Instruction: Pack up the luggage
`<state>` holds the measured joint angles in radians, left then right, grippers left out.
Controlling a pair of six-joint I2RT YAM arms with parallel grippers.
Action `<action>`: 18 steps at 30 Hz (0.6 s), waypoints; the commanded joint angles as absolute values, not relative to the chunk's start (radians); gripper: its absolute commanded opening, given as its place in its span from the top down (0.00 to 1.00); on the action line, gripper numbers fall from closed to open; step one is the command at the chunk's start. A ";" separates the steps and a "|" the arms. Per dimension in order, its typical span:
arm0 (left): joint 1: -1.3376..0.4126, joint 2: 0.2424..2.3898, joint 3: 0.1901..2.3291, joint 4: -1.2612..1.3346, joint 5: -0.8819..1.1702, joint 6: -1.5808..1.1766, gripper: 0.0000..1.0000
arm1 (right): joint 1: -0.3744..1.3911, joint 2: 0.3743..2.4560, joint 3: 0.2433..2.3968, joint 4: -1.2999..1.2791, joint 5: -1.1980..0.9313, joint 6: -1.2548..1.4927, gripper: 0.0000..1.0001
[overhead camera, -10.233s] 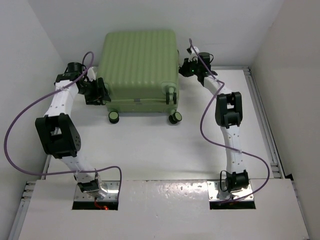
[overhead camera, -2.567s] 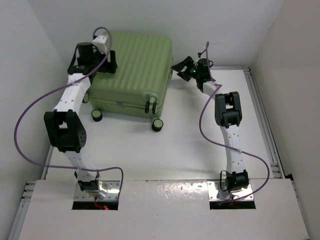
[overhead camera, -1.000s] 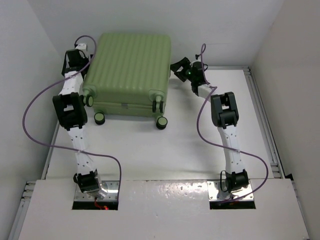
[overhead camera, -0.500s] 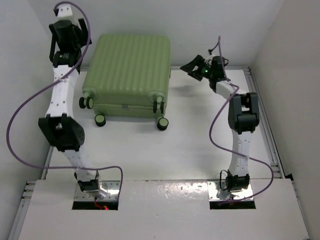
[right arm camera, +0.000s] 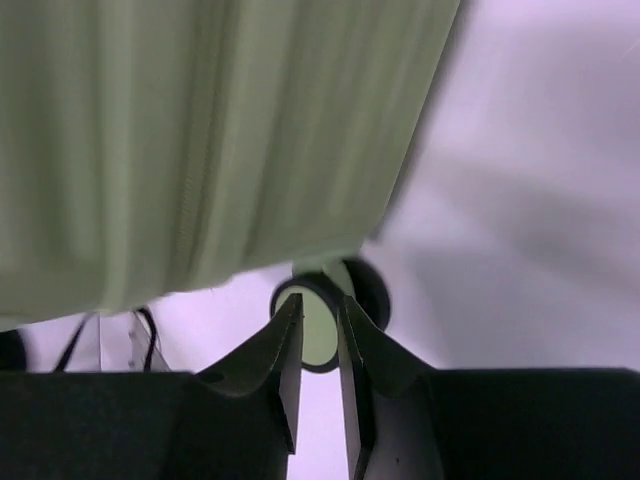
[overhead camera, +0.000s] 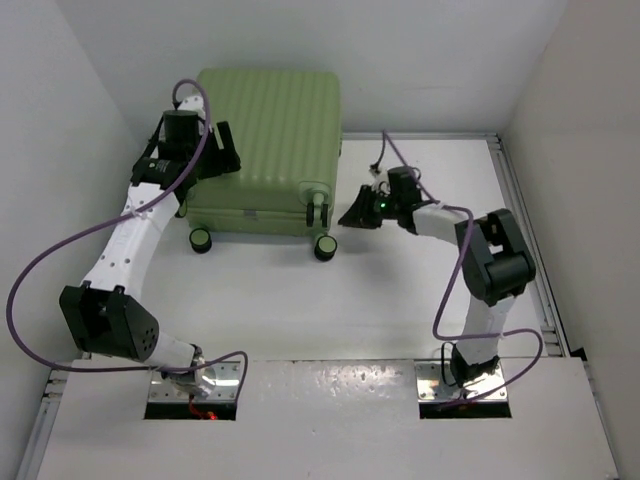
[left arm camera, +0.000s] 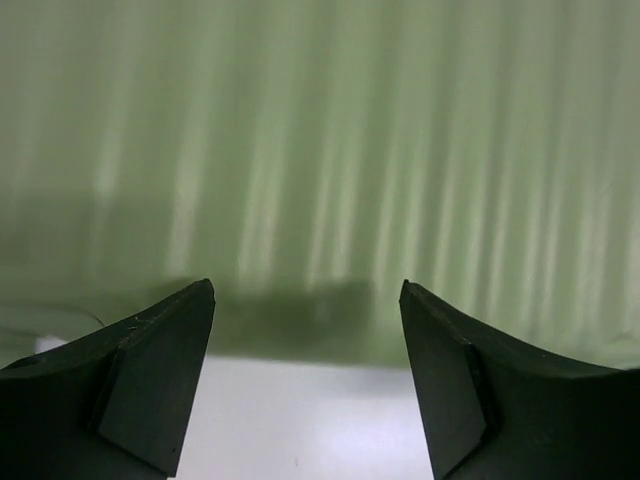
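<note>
Swung in beside the one luggage, left gripper gapes empty — right gripper nearly closed, empty — white table, white walls.

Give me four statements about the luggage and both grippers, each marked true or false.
The luggage is closed. True.
The left gripper is shut. False: its fingers are spread wide over the luggage, holding nothing.
The right gripper is above the lid. False: it sits beside the luggage's right side.
The wheels are on the luggage's near side. True.
</note>
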<state>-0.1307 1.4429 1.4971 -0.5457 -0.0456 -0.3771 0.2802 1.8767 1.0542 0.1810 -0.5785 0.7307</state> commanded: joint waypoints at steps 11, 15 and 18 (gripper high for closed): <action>-0.183 1.335 1.413 -0.618 0.198 -0.414 0.13 | 0.595 2.072 1.216 0.123 -0.471 0.825 0.84; -0.224 1.316 1.368 -0.630 0.328 -0.381 0.10 | 0.666 2.106 1.259 0.261 -0.480 0.922 0.82; -0.251 1.305 1.356 -0.650 0.402 -0.313 0.10 | 0.701 2.109 1.301 0.328 -0.480 0.908 0.77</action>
<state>-0.2234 1.3460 1.3602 -0.6399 0.2733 -0.3721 0.6197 2.0892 1.2312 0.1879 -0.4320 0.8646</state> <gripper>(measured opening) 0.904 0.214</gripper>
